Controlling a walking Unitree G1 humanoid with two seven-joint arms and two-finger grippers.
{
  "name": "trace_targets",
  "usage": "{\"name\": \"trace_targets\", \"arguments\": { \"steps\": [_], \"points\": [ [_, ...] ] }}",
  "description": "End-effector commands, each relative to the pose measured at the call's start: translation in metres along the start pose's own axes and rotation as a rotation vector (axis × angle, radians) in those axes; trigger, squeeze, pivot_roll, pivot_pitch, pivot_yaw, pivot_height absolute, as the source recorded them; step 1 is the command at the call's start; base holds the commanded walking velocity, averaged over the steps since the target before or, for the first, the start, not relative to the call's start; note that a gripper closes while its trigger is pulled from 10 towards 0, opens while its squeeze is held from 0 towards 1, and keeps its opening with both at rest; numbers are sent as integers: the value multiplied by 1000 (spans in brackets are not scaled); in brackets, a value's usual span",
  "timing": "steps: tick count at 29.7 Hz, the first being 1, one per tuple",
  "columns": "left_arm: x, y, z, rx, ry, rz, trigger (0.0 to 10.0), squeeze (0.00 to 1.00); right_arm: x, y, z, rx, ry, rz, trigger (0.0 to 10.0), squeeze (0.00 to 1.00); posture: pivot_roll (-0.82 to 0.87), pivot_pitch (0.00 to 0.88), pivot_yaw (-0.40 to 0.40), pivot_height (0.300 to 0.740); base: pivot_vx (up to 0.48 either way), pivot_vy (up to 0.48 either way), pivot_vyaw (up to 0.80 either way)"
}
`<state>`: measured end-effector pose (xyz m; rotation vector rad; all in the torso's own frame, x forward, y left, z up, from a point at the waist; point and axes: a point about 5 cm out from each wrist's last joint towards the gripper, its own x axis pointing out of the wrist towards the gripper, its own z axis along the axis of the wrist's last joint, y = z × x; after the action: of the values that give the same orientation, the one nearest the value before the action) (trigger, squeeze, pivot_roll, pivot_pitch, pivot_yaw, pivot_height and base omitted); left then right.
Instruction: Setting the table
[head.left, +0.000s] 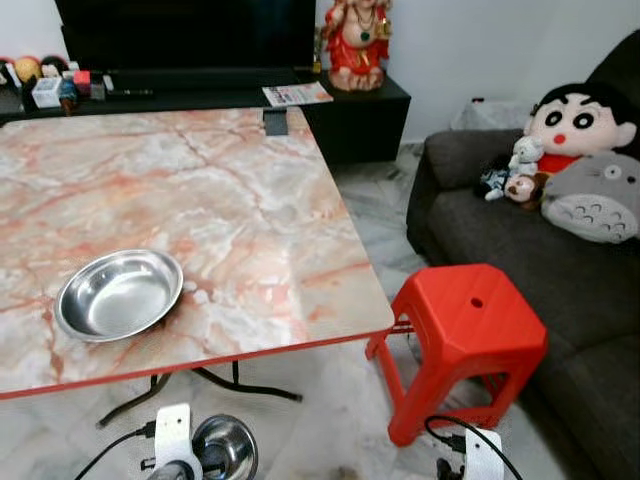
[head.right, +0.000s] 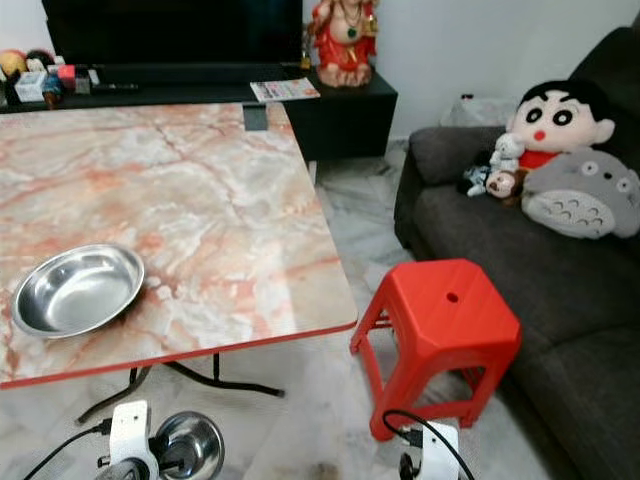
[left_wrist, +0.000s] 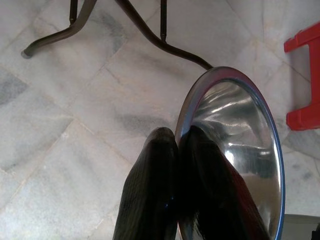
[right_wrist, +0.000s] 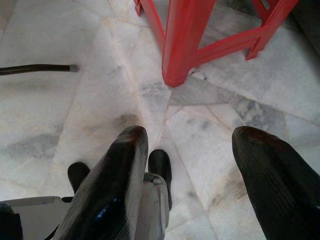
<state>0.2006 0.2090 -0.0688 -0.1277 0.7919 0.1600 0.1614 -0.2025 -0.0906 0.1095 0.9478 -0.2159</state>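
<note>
Carrying a small round steel bowl (left_wrist: 235, 150) low over the pale marble floor (left_wrist: 60, 125), rim pinched tight in the left gripper (left_wrist: 177, 145) jaws; right gripper (right_wrist: 192, 150) idle, jaws wide, near the red plastic stool (head.left: 465, 335). Next, likely: lifting above the red-edged pink marble surface (head.left: 250, 210) and setting down apart from the wide shallow steel dish (head.left: 118, 295) near its front edge.

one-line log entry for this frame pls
phase: carrying | left gripper: shut on steel bowl rim, held low before table | right gripper: open, idle above floor | on table: steel dish | red stool right of table
</note>
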Motion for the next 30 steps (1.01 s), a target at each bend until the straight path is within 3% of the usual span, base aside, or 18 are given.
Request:
{"name": "trace_targets", "arguments": {
  "steps": [1, 11, 30],
  "points": [
    [1, 0, 4, -9, -14, -5, 10000, 0, 0, -1, 2, 26, -8, -14, 10000, 0, -30, 0, -15, 740, 0, 274, 0],
    [2, 0, 10, 0, -30, -6, 10000, 0, 0, 1, 2, 42, -10, -16, 10000, 0, -32, 0, -5, 740, 0, 436, 0],
    [5, -11, 17, 21, -53, -42, 10000, 0, 0, 3, 1, 50, -5, -15, 10000, 0, -27, 0, 3, 740, 0, 0, 0]
  ]
}}
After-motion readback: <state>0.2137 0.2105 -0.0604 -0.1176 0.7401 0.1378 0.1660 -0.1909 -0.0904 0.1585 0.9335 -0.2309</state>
